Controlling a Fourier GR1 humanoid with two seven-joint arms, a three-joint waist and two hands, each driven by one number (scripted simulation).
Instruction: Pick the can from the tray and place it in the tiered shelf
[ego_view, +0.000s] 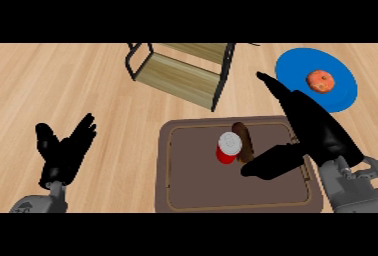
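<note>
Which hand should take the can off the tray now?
The right hand: it is open over the tray, thumb right beside the can. The left hand rests open on the counter's left, away from the tray.

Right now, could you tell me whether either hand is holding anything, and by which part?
Nothing is held. The right hand is open above the brown tray, thumb close beside the red can but not around it. The left hand rests open.

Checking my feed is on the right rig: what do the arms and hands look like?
Both hands, left hand and right hand, are glossy black with slender, tapering fingers. Each sits on a grey forearm with a blocky, mechanical wrist. No cables or sleeves show.
</note>
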